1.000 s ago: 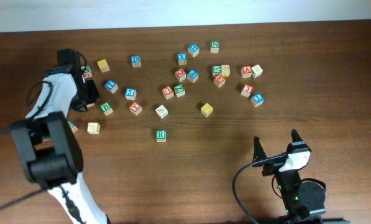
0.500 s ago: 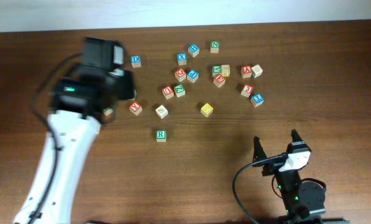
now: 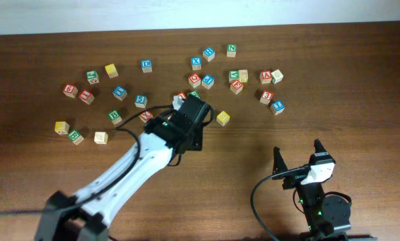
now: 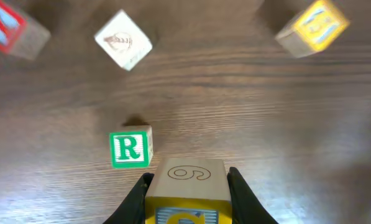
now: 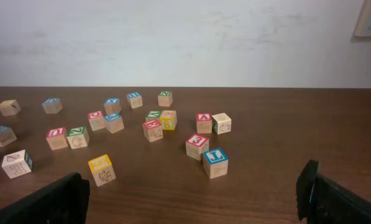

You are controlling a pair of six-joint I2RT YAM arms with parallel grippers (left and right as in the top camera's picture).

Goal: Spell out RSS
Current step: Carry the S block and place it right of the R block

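While the left gripper point(image 4: 186, 190) clamps it between both fingers point(image 4: 137, 198), a yellow-faced cube point(image 4: 188, 180) shows a pale side marked 6 to the wrist camera, with its yellow-bordered face lower down and cut off by the frame edge. Just left of that grip, the green R cube point(image 4: 130, 149) lies on the wooden table point(image 4: 266, 137), letter upright. I cannot tell whether the two cubes touch. Ahead of the fingers and off to their right lies a second yellow cube point(image 4: 312, 28), well apart from the hand, and its letter is too blurred to read. Ahead and to the left are a pale picture cube point(image 4: 123, 39) and, farther left, a red-lettered cube point(image 4: 11, 28). From overhead, the left arm hides the R cube. The right gripper point(image 3: 298, 156) hangs well apart from all the cubes, near the table's front edge, its fingers spread wide with nothing between them.
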